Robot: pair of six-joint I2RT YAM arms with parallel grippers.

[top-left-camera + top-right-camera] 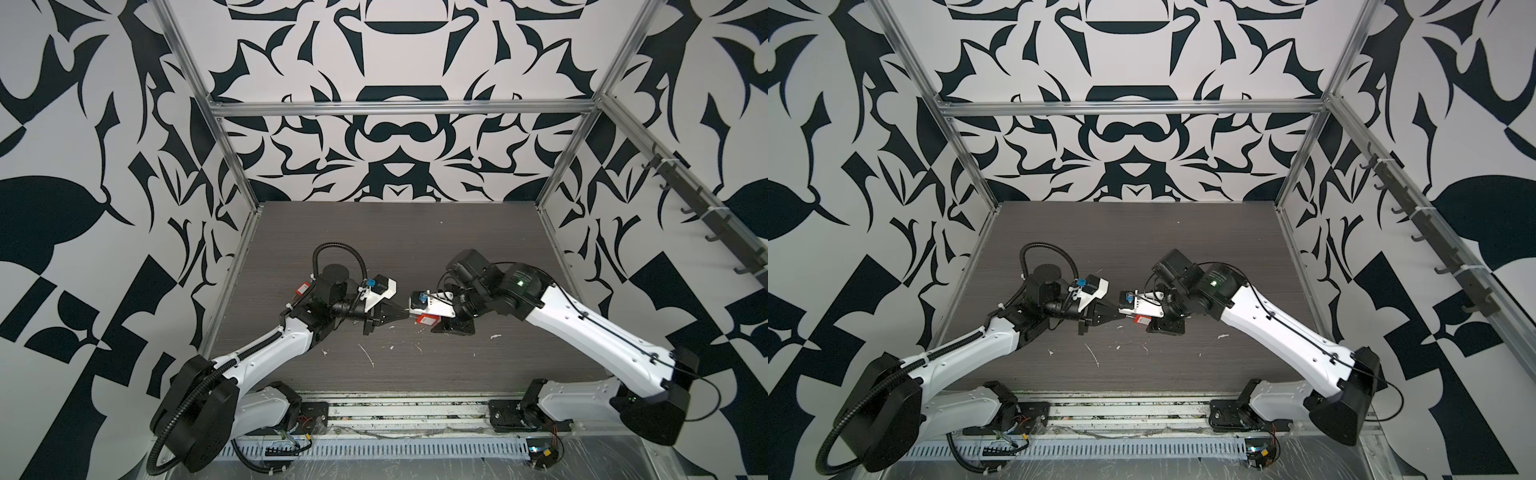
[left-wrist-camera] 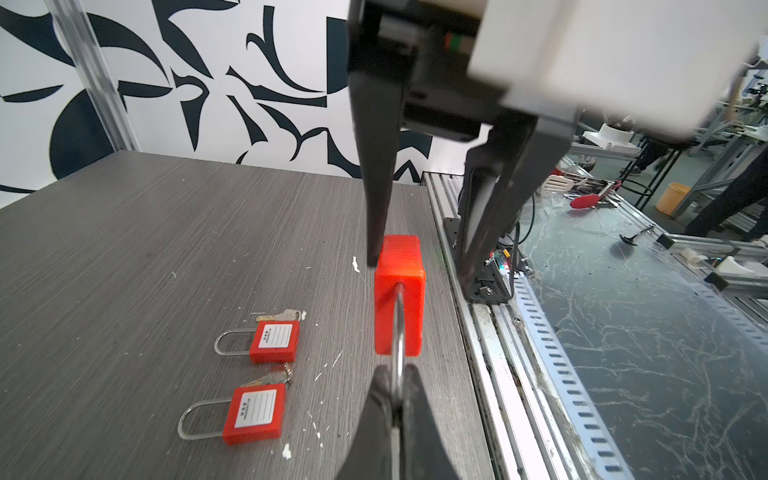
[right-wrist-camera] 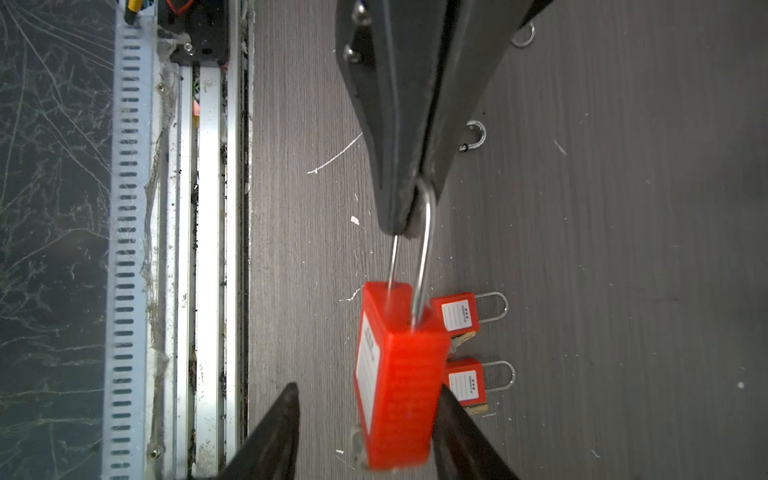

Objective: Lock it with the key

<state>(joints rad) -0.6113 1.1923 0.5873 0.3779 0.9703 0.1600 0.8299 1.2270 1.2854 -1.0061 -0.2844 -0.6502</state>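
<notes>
left tool (image 3: 405, 224): clamped on shackle (image 3: 424, 257), padlock (image 3: 399, 374) aloft over desk (image 3: 623, 208) | right tool (image 2: 422, 266): jaws wide, flanking its body | advice: steady the shackle, pinch blurred key (image 3: 356, 444) squarely, turn without twisting

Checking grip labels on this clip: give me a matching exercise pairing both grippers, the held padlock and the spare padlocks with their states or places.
Things:
1. left gripper
2. right gripper
3. held padlock
4. spare padlocks

States or places:
A. lying flat on the table
B. fingers apart, either side of the red body
C. shut on the shackle
D. in the air, above the table

Pairs: 1-C, 2-B, 3-D, 4-A.
</notes>
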